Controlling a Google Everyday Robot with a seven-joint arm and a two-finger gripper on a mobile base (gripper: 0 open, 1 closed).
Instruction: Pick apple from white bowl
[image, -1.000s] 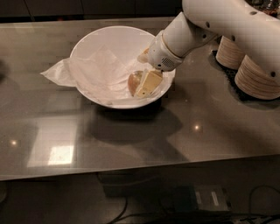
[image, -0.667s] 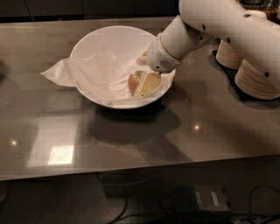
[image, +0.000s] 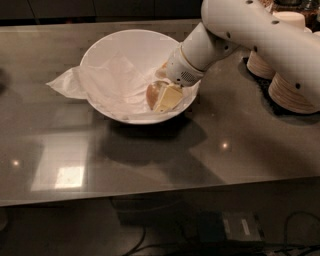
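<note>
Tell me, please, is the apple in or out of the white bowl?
In: the apple lies inside the white bowl, below its rim, the gripper down beside it.

Beige bowl stacks (image: 292, 92), grey table (image: 150, 165)

In the white bowl (image: 102, 47), the gripper (image: 166, 98) hides most of the apple (image: 151, 95), and the right edge crops the stacked paper bowls (image: 292, 92).

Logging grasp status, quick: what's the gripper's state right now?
The gripper is inside the white bowl, against the apple; it is open.
</note>
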